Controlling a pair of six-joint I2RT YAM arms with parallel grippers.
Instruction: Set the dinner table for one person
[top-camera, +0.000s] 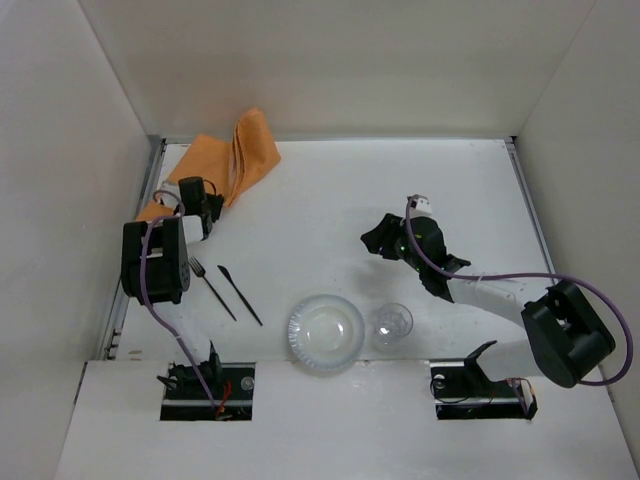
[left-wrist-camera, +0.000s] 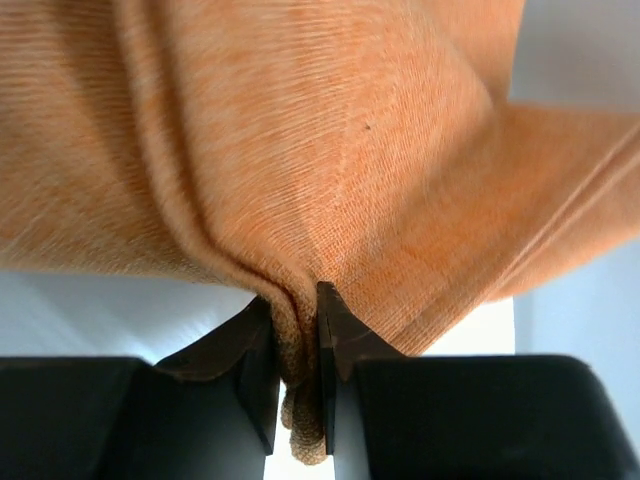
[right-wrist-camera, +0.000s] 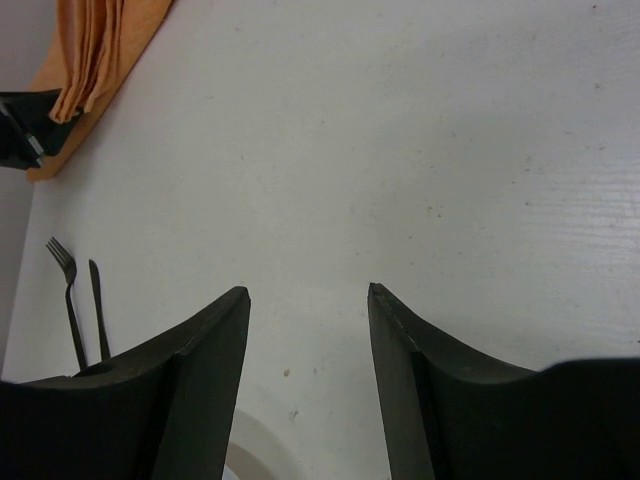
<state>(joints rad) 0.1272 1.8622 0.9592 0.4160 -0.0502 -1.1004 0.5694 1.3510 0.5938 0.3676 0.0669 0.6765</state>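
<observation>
The dinner table is a wide white tabletop. An orange cloth placemat lies crumpled at its back left. My left gripper is shut on a pinched fold of the placemat's edge; in the left wrist view the gripper has cloth bunched between both fingers. A black fork and knife lie side by side near the left arm. A pale plate and a clear glass stand at the near edge. My right gripper hovers open over bare table, and this gripper holds nothing.
White walls enclose the table on three sides, with thin metal rails along the left and right edges. In the right wrist view the fork and knife show at left, the plate's rim at the bottom.
</observation>
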